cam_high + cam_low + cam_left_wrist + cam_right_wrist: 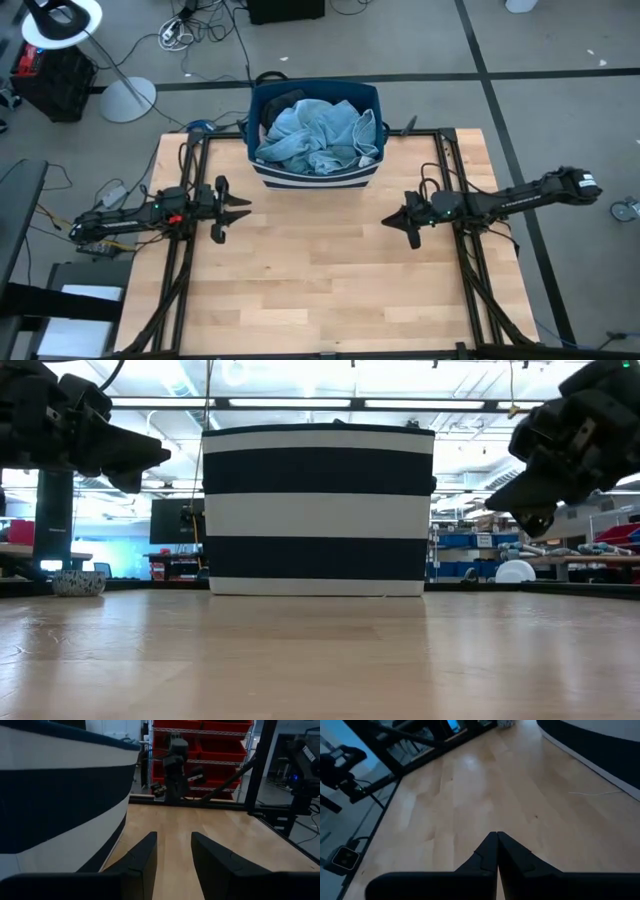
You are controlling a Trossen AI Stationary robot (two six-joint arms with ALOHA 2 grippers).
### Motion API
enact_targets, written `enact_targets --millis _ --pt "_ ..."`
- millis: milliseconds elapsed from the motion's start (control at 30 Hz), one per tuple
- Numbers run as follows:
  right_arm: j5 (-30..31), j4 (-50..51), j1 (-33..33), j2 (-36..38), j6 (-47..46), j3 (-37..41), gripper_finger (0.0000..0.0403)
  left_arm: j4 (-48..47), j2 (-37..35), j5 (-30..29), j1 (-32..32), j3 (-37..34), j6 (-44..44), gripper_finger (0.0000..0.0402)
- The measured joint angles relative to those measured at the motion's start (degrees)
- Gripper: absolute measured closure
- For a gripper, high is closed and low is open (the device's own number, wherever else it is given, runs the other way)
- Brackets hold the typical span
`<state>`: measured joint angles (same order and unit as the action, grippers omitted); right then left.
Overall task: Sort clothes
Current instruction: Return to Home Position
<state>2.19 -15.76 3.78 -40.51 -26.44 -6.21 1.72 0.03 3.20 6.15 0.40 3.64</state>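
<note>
High view: clothes (318, 138), mostly light blue with a dark piece at the far left, lay heaped inside the striped navy bin (315, 178) at the worktop's (320, 290) far middle; none lay loose on the boards, so sorting looked complete. Left end effector (243, 208) hovered near the left edge and right end effector (386, 222) near the right, facing each other, apparently parked clear of the bin. Low view: both hung above the boards, flanking the bin. Left wrist view: fingers spread, nothing between them. Right wrist view: fingers pressed together, holding nothing.
</note>
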Motion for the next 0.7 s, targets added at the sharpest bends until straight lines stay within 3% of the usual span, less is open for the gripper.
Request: enact_targets --millis 300,700 --pt "-2.7 0.4 -1.0 9.8 0.7 4.0 0.0394 0.1 0.0 0.0 0.0 0.0 0.0 0.0275" --pt "-3.3 19.1 -1.0 20.1 -0.6 4.1 0.0395 0.1 0.0 0.0 0.0 0.0 0.0 0.0275"
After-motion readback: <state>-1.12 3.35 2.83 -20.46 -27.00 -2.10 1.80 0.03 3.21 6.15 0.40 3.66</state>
